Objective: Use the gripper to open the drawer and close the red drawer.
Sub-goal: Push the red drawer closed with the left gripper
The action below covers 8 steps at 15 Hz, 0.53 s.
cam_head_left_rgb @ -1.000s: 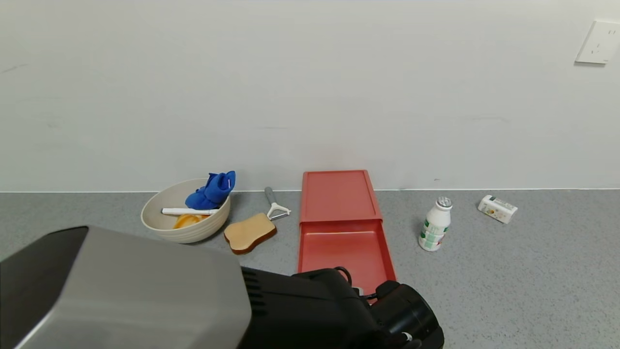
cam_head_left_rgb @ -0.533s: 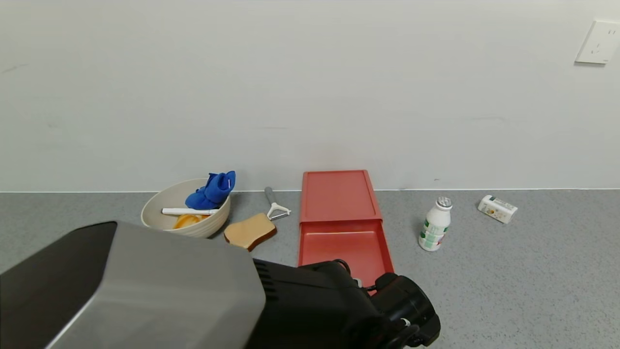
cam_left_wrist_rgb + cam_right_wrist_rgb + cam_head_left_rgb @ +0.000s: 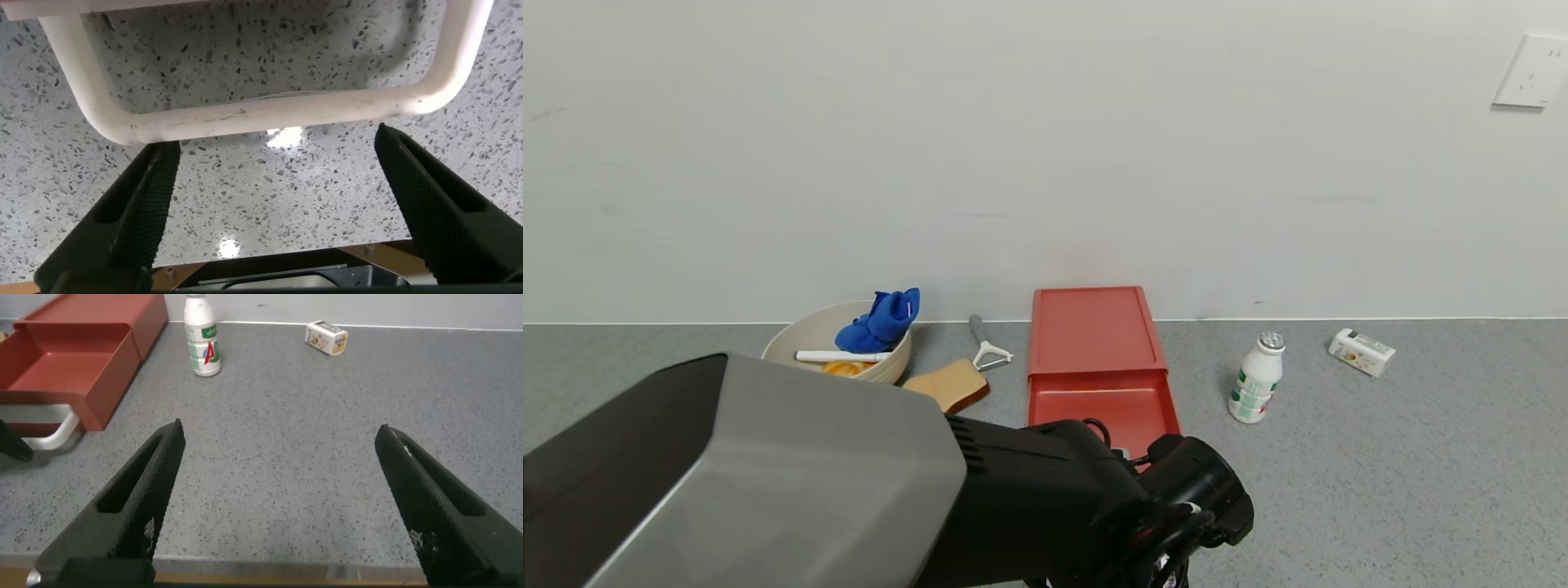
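Observation:
The red drawer (image 3: 1103, 405) sticks partly out of its flat red box (image 3: 1092, 329) by the back wall. My left arm's black wrist (image 3: 1176, 490) covers the drawer's front end. In the left wrist view the white loop handle (image 3: 261, 114) lies right at the tips of my open left gripper (image 3: 276, 140), with no finger closed on it. My right gripper (image 3: 279, 429) is open and empty over bare counter, to the right of the drawer (image 3: 65, 367) and its handle (image 3: 53, 433).
A cream bowl (image 3: 796, 343) with a blue cloth (image 3: 880, 320), a peeler (image 3: 987, 347) and a bread-shaped board (image 3: 947, 384) lie left of the drawer. A white bottle (image 3: 1255, 377) and a small carton (image 3: 1361, 351) stand on its right.
My left arm has moved forward toward the wall. The drawer has slid further into its box, so less of the tray shows.

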Available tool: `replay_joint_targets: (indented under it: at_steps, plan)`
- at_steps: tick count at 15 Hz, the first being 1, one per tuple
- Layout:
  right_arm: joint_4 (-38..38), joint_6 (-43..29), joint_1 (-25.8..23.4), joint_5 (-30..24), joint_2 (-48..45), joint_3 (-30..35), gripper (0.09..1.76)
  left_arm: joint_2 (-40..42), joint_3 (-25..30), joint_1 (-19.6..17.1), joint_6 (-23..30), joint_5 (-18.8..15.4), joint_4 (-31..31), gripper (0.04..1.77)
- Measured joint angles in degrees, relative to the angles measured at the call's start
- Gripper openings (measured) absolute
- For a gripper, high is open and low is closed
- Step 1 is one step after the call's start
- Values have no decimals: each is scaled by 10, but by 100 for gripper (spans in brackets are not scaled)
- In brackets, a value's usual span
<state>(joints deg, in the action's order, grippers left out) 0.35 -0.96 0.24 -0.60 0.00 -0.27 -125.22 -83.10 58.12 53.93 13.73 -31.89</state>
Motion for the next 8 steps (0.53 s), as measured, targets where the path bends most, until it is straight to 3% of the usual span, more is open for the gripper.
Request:
replay_joint_targets:
  at_steps: [8]
  plan:
    - [0, -3, 0, 0, 0, 0, 171, -13, -28, -20, -8, 15, -3, 172]
